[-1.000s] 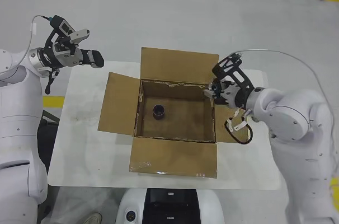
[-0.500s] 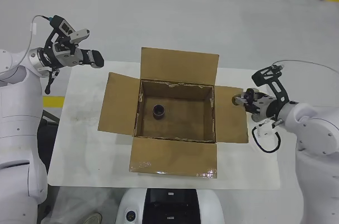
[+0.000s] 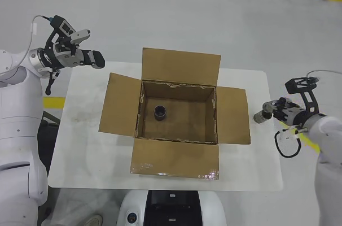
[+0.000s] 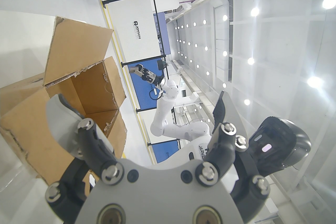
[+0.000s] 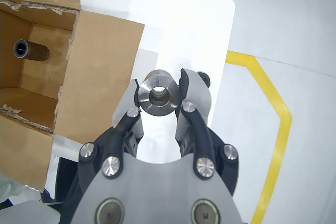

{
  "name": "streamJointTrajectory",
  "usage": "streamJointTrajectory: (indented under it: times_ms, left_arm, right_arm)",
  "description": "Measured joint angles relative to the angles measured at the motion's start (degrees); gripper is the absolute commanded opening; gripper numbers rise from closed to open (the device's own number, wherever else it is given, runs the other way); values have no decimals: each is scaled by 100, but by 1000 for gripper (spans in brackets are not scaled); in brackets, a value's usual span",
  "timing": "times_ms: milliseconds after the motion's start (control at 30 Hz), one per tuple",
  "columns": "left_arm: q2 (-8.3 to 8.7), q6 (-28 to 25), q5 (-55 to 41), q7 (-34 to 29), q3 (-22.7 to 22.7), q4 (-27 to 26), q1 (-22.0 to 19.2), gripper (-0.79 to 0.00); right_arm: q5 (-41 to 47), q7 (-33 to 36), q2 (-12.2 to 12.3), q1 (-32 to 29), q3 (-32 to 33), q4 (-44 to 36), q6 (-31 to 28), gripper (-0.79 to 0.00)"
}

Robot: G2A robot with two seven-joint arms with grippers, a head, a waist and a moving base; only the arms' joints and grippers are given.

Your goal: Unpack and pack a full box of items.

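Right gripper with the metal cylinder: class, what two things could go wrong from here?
1. The right gripper pinches the smooth, round metal cylinder by its curved sides only, so it may slip out.
2. It hangs near the edge of the table on the robot's right, beside the open flap of the box. Laid on its side there, it could roll off.
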Motion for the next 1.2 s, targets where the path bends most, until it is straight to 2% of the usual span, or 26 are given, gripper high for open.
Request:
streamJointTrajectory:
  times_ms: [300, 600, 1200]
  left_arm:
    - [0, 0, 0, 0, 0, 0, 0, 0]
    - [0, 0, 0, 0, 0, 0, 0, 0]
    - [0, 0, 0, 0, 0, 0, 0, 0]
  right_arm:
    - [-203, -800, -3, -613, -88, 200, 327, -785]
    - [-326, -1085, 1, -960, -227, 640, 579, -785]
    - [-565, -1740, -14, -676, -748, 1811, 952, -785]
